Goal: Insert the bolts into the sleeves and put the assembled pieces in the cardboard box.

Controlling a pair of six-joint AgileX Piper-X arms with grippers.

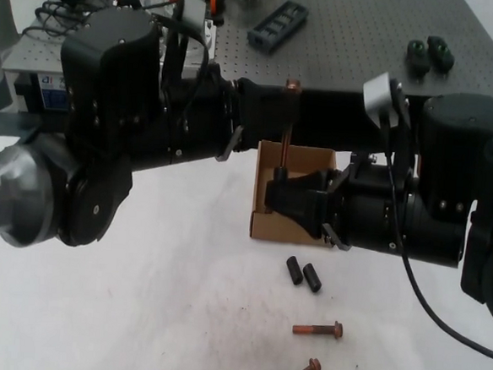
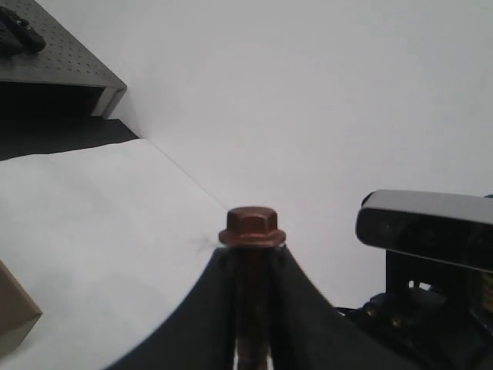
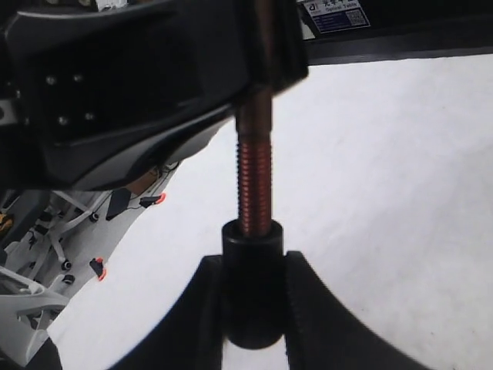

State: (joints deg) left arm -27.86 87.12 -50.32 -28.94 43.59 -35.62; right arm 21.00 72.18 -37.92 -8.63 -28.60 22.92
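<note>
High view, left tool (image 1: 287, 112) clamps bolt (image 1: 284, 150), right tool (image 1: 278, 194) clamps sleeve (image 3: 253, 285), loose bolts (image 1: 318, 330), spare sleeves (image 1: 303, 274) nearby

The high camera sits behind and above both arms, facing forward and down across the white worktop (image 1: 137, 296) to the perforated plate (image 1: 351, 23) along its far edge. The left wrist camera rides close behind the left gripper (image 2: 252, 308) and looks out past the bolt (image 2: 252, 227) — beyond lie the worktop, a corner of the cardboard box (image 2: 11, 316) and a corner of the plate. The right wrist camera sits just as near behind the right gripper (image 3: 252, 308), facing the sleeve (image 3: 252, 285) and the left gripper beyond. All three views share the bolt — the high view shows it by the box.
</note>
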